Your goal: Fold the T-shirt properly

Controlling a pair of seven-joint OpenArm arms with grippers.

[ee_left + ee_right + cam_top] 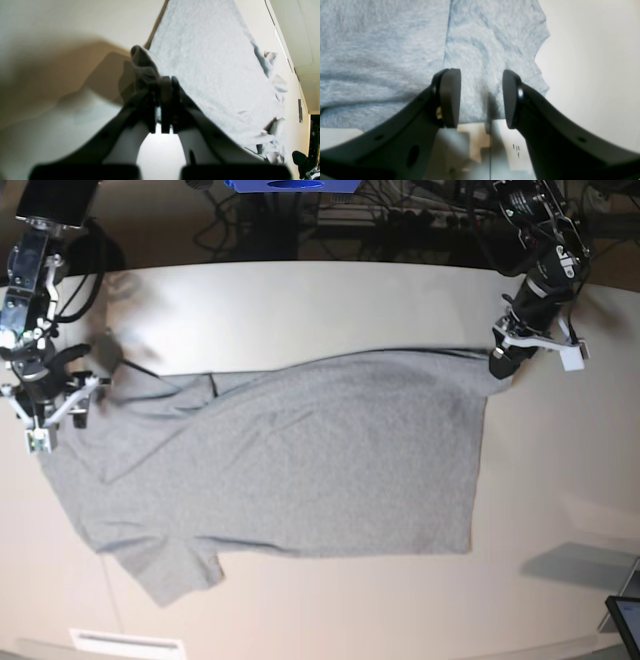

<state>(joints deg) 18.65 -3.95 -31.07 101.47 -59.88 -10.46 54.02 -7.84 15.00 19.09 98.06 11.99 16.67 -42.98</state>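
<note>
The heather-grey T-shirt (320,460) lies spread on the pale table (300,300), plain side up, with no lettering showing. Its hem end is at the right and a sleeve (175,565) at the front left. My left gripper (503,360) is at the shirt's far right corner, shut on a bunch of fabric (143,65) that shows pinched between its fingers in the left wrist view (163,87). My right gripper (55,415) is open over the shirt's far left edge. In the right wrist view (480,98) grey cloth (382,50) lies between and beyond its spread fingers (450,97).
Cables and a blue object (290,185) sit behind the table's back edge. A dark tablet corner (625,620) shows at the front right. A white label (125,642) lies at the front left edge. Both arms' bases stand at the far corners.
</note>
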